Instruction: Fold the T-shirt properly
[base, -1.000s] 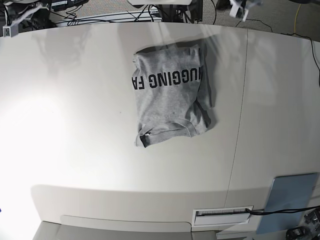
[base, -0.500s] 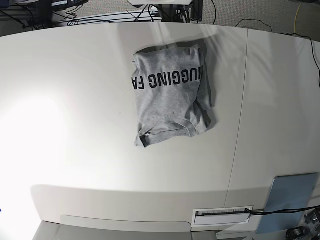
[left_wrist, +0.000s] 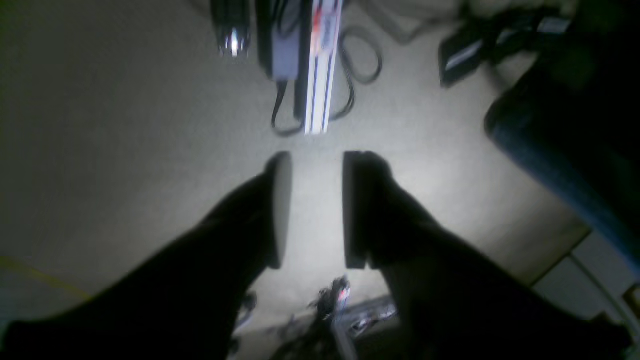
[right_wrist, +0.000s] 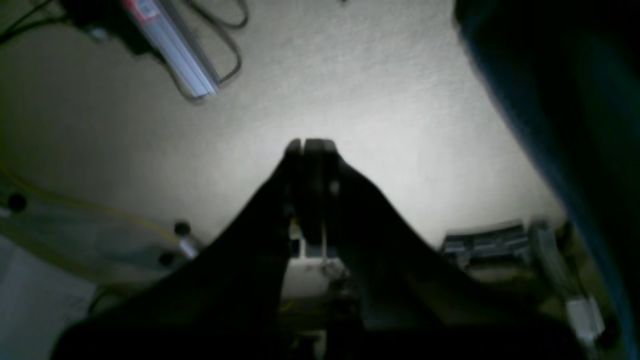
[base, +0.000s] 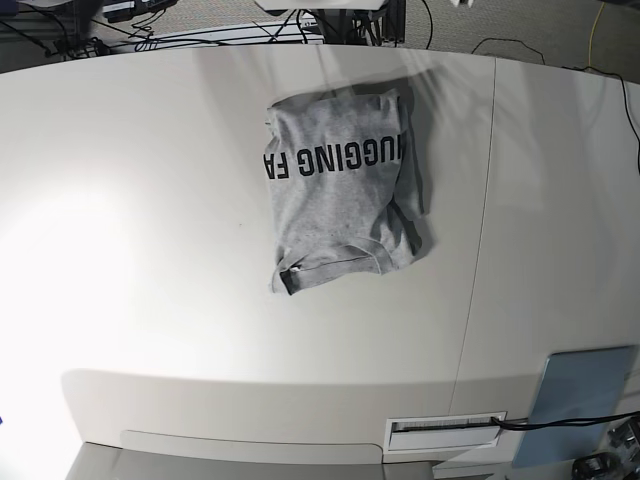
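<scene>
Base view: T-shirt (base: 342, 190) lying on the white table (base: 150, 220), toward the far edge and a little right of centre, folded into a compact, roughly rectangular bundle. Black block lettering (base: 335, 157) running across its upper part; the collar lying along the near edge; right side bulging slightly, with layers not quite flush. No arm or gripper over the table here. Bluish-grey panel (base: 583, 395) resting at the near right corner, well apart from the garment. Left wrist view: left gripper (left_wrist: 310, 210) empty, jaws parted with a clear gap and nothing between them, pointing at carpeted floor (left_wrist: 125, 125) with cables (left_wrist: 350, 75) and a power strip (left_wrist: 320, 65) beyond; no cloth in sight. Right wrist view: right gripper (right_wrist: 306, 150) pressed together, nothing pinched, likewise aimed at floor and clutter away from the table. Judged from all this: folding essentially finished, bundle set down and released, both arms off the work surface. Left over, at most, some squaring of the uneven right edge and flattening of the collar edge, if a neater result is wanted.
</scene>
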